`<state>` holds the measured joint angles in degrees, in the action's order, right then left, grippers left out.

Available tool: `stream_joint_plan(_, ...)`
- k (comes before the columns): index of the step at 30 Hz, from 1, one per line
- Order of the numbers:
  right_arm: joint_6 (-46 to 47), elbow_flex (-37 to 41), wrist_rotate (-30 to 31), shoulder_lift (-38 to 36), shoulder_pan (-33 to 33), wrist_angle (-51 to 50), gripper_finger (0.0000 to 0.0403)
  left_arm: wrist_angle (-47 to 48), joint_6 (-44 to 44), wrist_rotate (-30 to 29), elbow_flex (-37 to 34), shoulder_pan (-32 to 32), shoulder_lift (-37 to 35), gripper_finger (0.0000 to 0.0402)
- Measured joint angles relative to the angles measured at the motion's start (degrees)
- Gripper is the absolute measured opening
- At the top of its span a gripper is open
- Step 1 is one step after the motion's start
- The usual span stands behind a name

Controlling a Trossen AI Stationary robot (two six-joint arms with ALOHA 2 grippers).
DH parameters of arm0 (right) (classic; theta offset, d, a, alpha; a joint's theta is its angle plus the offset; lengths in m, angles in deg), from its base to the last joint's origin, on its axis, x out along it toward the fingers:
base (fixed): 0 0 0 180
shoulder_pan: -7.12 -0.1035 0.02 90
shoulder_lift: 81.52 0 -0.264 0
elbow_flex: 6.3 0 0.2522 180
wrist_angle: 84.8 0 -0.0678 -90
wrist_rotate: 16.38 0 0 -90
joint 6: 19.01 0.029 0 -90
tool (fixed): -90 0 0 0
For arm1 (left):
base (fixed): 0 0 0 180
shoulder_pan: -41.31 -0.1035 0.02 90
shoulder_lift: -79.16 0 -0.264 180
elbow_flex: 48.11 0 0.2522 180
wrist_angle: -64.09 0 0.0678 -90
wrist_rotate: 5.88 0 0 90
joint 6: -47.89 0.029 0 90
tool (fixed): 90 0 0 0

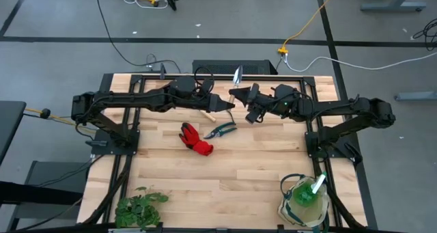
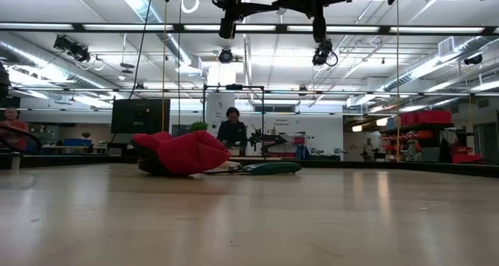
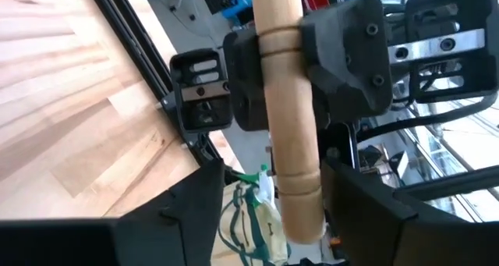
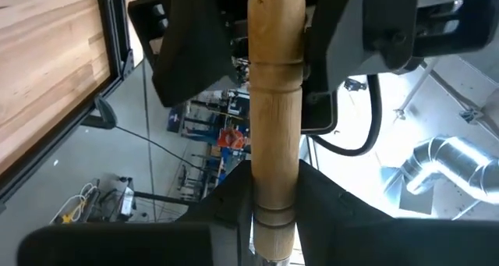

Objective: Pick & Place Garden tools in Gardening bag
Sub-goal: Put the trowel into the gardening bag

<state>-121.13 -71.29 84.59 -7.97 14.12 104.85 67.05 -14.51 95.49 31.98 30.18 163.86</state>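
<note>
My right gripper [image 1: 243, 98] is shut on the wooden-handled trowel, high above the table's far middle. The trowel's silver blade [image 1: 237, 75] points toward the far edge. My left gripper [image 1: 227, 108] is open, with a finger on each side of the handle's free end [image 3: 302, 207] and a gap showing on one side. The red glove [image 1: 196, 139] and the dark pruning shears [image 1: 222, 129] lie on the table below. The cream gardening bag [image 1: 304, 204] stands at the near right with the green spray bottle [image 1: 305, 193] inside it. My right gripper pinches the trowel's wooden handle [image 4: 274, 184] between its two fingers, on the part toward the blade. The fingers come about level from the table's right and lie across the handle. The trowel is lifted clear of the table, its free end reaching between my left gripper's fingers.
A wooden handle end [image 1: 210, 115] shows on the table under my left gripper. A leafy green plant bunch [image 1: 140, 207] lies at the near left. Bare wood lies between the glove and the bag. People show in the room beyond the table.
</note>
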Motion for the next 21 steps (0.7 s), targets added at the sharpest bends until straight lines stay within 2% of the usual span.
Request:
stream_joint_plan(6, 1.14, 0.0, 0.32, 0.0, 0.0, 0.86, 0.0075, -0.22, 0.14, 2.92, 0.02, -2.08, -1.01, 0.0224)
stream_joint_plan(15, 3.89, 0.0, 5.55, -0.02, -0.15, 2.04, 0.0075, 2.12, 6.13, 3.95, 0.04, -5.91, -6.7, 0.0197)
stream_joint_plan(21, 15.01, 0.0, 6.16, -0.03, -0.15, 2.46, 0.0075, 1.49, 13.14, 3.9, 0.11, -7.57, -9.88, 0.0177)
